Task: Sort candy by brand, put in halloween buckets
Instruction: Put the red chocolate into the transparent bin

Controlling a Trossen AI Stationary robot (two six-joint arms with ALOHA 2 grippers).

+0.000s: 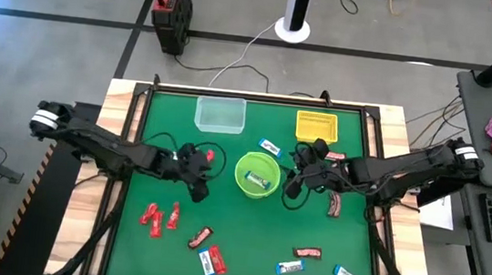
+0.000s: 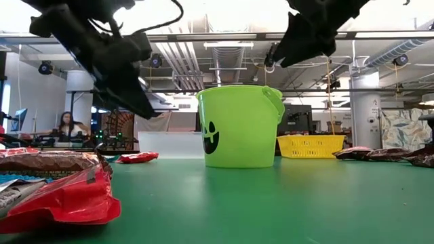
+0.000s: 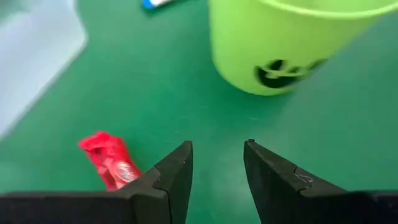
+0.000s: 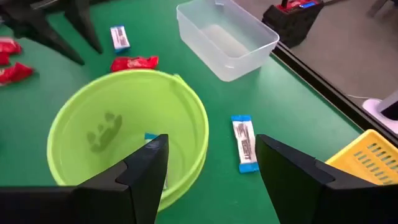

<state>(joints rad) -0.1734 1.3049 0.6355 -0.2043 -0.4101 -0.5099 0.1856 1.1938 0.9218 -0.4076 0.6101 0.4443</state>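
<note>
The right claw [image 4: 211, 165] hangs over the rim of the lime-green bucket [image 1: 256, 175], fingers spread wide and empty, with a blue-and-white bar [image 1: 260, 181] lying in the bucket below it. Just past that claw, another blue-and-white bar [image 4: 243, 143] lies on the green bench [image 1: 245, 234], with the clear box [image 4: 225, 38] beyond it and the yellow basket [image 1: 317, 126] off to one side. The left claw [image 3: 217, 168] hovers above the bench with its fingers apart, holding nothing, a red bar [image 3: 111, 160] lying beside it and the bucket just ahead.
</note>
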